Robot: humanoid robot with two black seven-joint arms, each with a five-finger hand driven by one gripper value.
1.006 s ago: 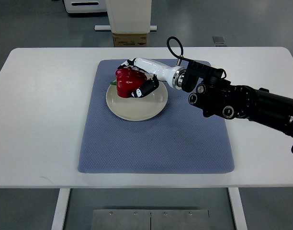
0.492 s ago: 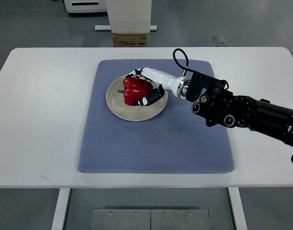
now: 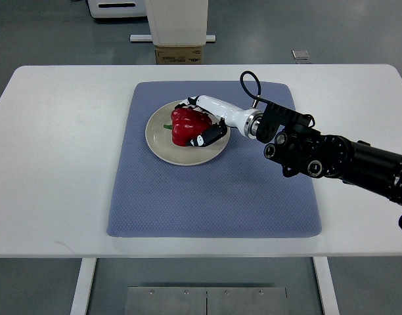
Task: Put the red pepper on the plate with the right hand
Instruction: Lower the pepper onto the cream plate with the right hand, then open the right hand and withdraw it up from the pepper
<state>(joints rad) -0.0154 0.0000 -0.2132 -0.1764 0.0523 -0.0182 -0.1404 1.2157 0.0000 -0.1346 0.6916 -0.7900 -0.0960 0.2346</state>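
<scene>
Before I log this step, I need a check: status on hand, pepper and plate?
Right hand shut on red pepper. Pepper over the plate, on blue mat. Left arm not in view. Nothing in the way.

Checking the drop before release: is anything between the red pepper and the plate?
Nothing visible. The red pepper is already over the plate, which holds nothing else, with the right hand wrapped around it. Whether the pepper touches the plate cannot be told.

Bright, even overhead light fills the scene; the white counter looks nearly washed out. Shadows are soft and faint. Focus is sharp throughout, without visible blur.
</scene>
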